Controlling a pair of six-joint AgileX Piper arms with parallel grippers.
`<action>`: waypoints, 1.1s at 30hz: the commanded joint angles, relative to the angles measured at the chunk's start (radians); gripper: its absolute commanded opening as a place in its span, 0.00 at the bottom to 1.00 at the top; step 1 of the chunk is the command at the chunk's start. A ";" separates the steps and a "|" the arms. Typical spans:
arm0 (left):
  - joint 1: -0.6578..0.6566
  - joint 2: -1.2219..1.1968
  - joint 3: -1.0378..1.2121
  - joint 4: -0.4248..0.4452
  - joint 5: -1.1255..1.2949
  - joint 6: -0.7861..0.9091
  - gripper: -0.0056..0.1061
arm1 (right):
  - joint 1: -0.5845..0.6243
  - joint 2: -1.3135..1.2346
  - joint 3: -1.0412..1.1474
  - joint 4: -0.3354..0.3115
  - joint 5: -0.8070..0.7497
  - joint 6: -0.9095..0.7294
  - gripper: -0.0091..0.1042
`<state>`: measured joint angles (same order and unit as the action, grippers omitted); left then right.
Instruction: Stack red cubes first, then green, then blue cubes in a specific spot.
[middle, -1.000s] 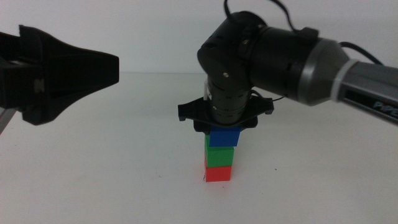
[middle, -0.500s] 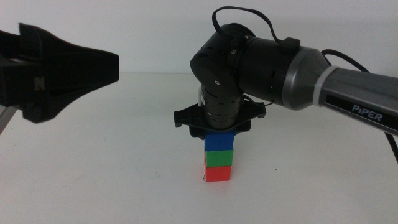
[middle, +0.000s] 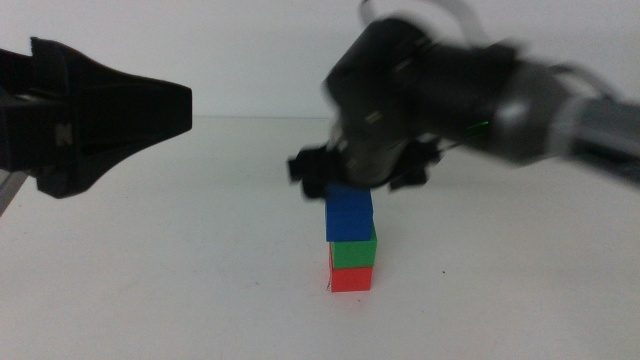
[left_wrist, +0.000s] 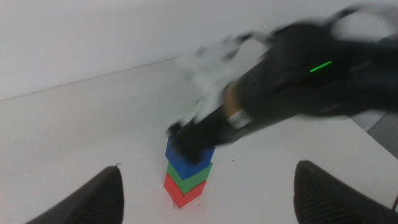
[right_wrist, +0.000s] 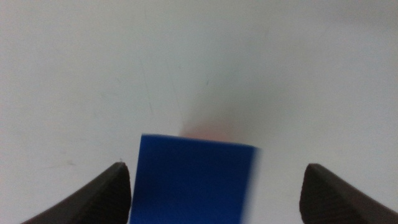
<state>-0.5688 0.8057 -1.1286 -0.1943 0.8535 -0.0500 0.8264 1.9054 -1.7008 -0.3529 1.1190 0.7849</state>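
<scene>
A three-cube stack stands mid-table: the red cube (middle: 351, 279) at the bottom, the green cube (middle: 352, 252) on it, the blue cube (middle: 348, 213) on top, set slightly askew. The stack covers the specific spot. My right gripper (middle: 357, 186) hovers just above the blue cube, motion-blurred, open. In the right wrist view its jaws stand wide apart, clear of the blue cube (right_wrist: 193, 182). My left gripper (middle: 150, 110) waits open at the left, away from the stack. The left wrist view shows the same stack, with the blue cube (left_wrist: 188, 154) uppermost.
The right arm (middle: 500, 100) reaches in from the right over the stack. White tabletop (middle: 180, 260) lies around the stack, with a tiny black tick (middle: 440, 272) to its right.
The right gripper brought the blue cube onto the green cube, let go of it and lifted up. The left gripper has not moved.
</scene>
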 joint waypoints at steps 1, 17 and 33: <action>0.000 -0.005 0.000 0.002 -0.013 0.001 0.89 | -0.021 -0.143 0.040 -0.047 0.008 -0.031 0.89; 0.000 -0.005 0.000 0.002 -0.013 0.001 0.89 | -0.668 -1.021 0.964 0.340 -0.733 -0.708 0.89; 0.008 -0.026 0.010 0.069 -0.018 0.001 0.89 | -0.669 -1.061 0.982 0.337 -0.749 -0.729 0.89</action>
<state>-0.5664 0.7958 -1.1244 -0.1558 0.8514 -0.0500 0.1626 0.8468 -0.7229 -0.0155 0.3828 0.0677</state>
